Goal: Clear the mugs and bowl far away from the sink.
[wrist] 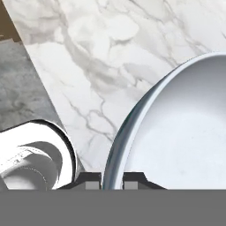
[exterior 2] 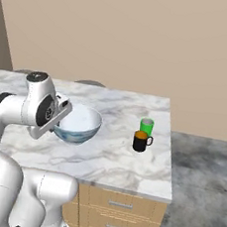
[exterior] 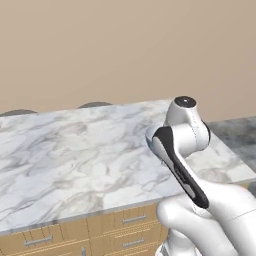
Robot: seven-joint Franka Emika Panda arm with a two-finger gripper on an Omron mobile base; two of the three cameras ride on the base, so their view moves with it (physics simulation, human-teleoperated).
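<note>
Marble-patterned white and grey counter [exterior 2: 110,160] carries the wide pale blue-grey bowl with a whitish inside [exterior 2: 79,124], near its front edge. The gripper [wrist: 111,181] has its jaws pinching the bowl's rim, one fingertip [wrist: 92,182] outside, one inside. To the right stand a small black mug with an orange top [exterior 2: 141,141] and, just behind it, a green cup [exterior 2: 146,125].

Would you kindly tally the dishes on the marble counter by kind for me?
Bowls: 1, the bowl, blue-grey with a whitish inside.
Mugs: 2, the black mug with an orange top and the green mug.
Total: 3
</note>
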